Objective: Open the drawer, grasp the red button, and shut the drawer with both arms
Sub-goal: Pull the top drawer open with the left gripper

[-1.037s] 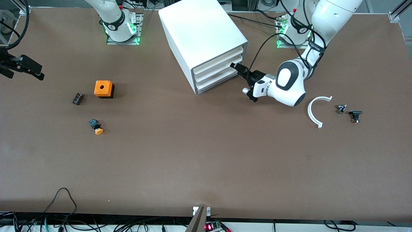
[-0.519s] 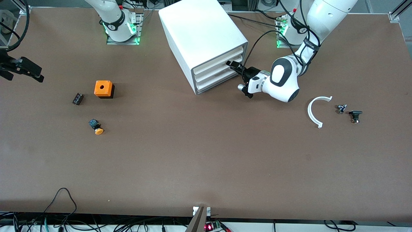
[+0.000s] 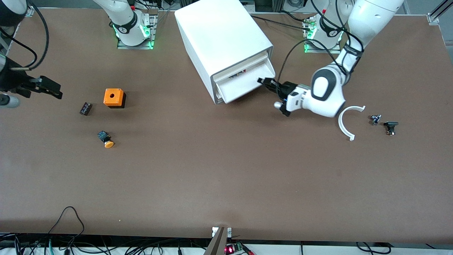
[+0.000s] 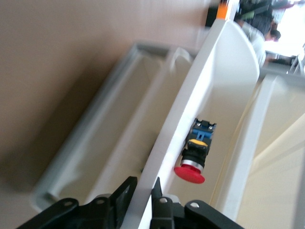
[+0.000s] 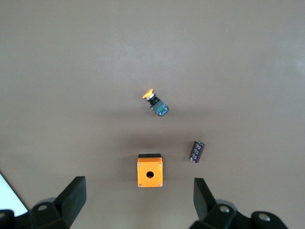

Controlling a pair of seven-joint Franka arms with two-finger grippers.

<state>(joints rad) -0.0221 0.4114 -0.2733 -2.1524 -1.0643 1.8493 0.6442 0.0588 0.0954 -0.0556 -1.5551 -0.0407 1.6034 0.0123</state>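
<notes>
The white cabinet [image 3: 219, 32] stands at the table's middle, near the bases. Its middle drawer [image 3: 240, 85] is pulled partly out. My left gripper [image 3: 263, 82] is shut on the drawer's front wall [image 4: 190, 114], which sits between its fingers [image 4: 125, 193] in the left wrist view. The red-capped button [image 4: 193, 162] lies on its side in the drawer, close to that wall. My right gripper [image 3: 53, 91] is open and empty, up over the right arm's end of the table. In the right wrist view it [image 5: 138, 198] looks down on the orange box.
An orange box with a hole [image 3: 114, 97], a small black part [image 3: 85, 108] and an orange-capped button [image 3: 106, 140] lie toward the right arm's end. A white curved piece [image 3: 345, 122] and two small dark parts [image 3: 390, 127] lie toward the left arm's end.
My left gripper closed in on the middle drawer's front, then drew back, and the drawer slid out with it. My right gripper shifted a little toward the table's middle.
</notes>
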